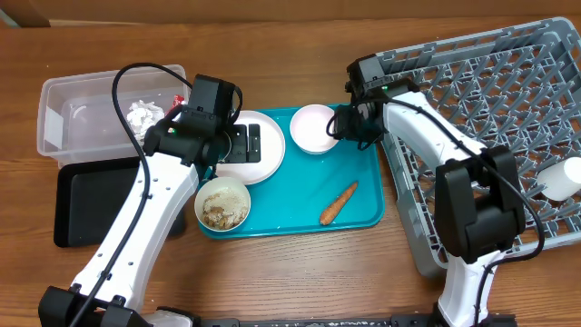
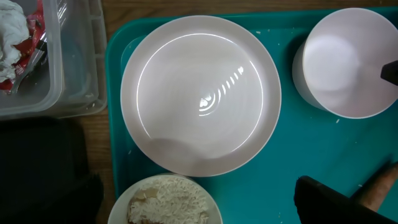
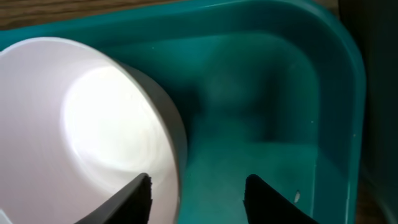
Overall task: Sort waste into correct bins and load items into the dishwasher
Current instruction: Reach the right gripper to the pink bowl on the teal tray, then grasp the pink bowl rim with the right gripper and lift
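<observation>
A teal tray point(image 1: 290, 207) holds a white plate point(image 1: 272, 150), an empty white bowl point(image 1: 311, 127), a bowl of rice point(image 1: 222, 205) and a carrot point(image 1: 338, 203). My left gripper point(image 1: 241, 145) hangs open and empty over the plate point(image 2: 199, 93). Its fingers point(image 2: 199, 202) spread above the plate. My right gripper point(image 1: 343, 125) is open at the white bowl's right rim. In the right wrist view its fingers point(image 3: 198, 186) straddle the bowl point(image 3: 81, 124), one finger inside and one outside over the tray point(image 3: 267, 124).
A clear bin point(image 1: 82, 113) with crumpled waste stands at the back left, with a black bin point(image 1: 91, 204) in front of it. A grey dishwasher rack point(image 1: 481, 91) fills the right side, with a white cup point(image 1: 565, 177) at its right edge.
</observation>
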Controlling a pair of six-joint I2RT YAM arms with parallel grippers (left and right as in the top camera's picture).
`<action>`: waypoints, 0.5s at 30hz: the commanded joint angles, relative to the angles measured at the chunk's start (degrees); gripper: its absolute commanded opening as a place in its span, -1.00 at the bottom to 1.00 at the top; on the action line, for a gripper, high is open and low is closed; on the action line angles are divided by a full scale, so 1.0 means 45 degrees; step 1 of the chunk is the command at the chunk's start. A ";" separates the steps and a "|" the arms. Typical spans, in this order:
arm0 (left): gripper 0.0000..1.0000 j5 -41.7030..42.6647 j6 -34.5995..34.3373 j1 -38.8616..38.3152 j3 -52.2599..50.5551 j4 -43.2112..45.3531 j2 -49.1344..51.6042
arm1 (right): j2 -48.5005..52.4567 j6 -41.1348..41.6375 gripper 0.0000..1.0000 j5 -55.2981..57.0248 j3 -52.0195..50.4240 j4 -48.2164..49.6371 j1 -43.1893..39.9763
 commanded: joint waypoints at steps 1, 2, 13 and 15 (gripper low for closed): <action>1.00 -0.0165 -0.0272 0.0053 0.0141 0.0015 -0.0092 | 0.0112 0.0034 -0.08 0.0223 0.0228 0.0000 0.0165; 1.00 -0.0165 -0.0267 0.0053 0.0141 0.0010 -0.0092 | 0.0112 0.0034 -0.13 0.0257 0.0228 -0.0005 0.0199; 1.00 -0.0160 -0.0267 0.0053 0.0141 0.0005 -0.0092 | 0.0136 0.0131 -0.81 0.0306 0.0228 -0.0175 0.0282; 1.00 -0.0165 -0.0267 0.0053 0.0141 0.0005 -0.0092 | 0.0136 0.0131 -0.91 0.0306 0.0228 -0.0180 0.0306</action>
